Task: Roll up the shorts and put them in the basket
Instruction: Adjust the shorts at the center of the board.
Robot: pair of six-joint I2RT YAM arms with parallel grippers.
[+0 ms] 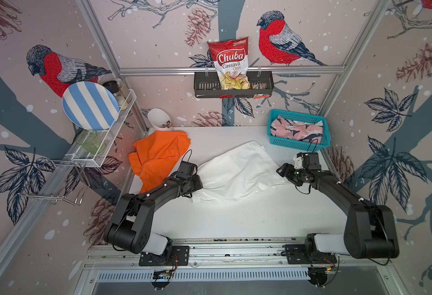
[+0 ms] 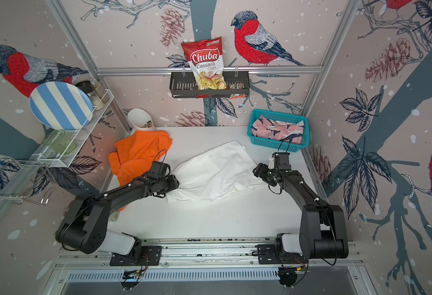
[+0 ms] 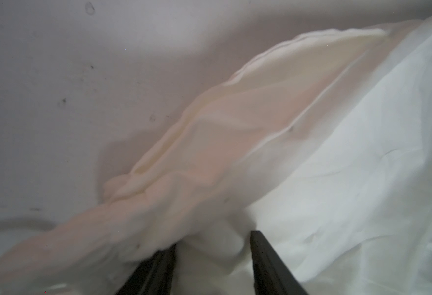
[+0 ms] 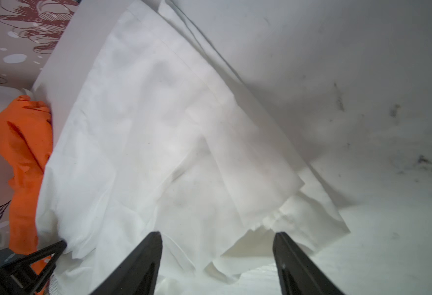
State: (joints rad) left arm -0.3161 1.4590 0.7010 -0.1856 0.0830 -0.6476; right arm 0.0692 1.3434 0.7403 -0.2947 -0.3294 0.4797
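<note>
The flat white tabletop (image 1: 235,219) fills the floor of the cell. On its middle lies the plain white cloth shorts (image 1: 237,171), spread open and creased, set on a slant, with the gathered waistband toward the left and the legs pointing toward the right. To the left, a little apart from the white pair, the bright orange cloth shorts (image 1: 158,155) lie crumpled in a loose heap against the wall. In the far right corner stands a teal slotted plastic basket (image 1: 299,143), and the pink shorts with a navy-and-white print (image 1: 296,130) sit bundled inside it.

The left gripper (image 3: 212,240) is at the white pair's near left corner, its black fingers (image 3: 158,265) part open over a bunched fold of the white cloth. The right gripper (image 4: 217,235) is at the pair's right edge, its fingers (image 4: 286,252) spread wide, with a loose cloth edge lying between them.
</note>
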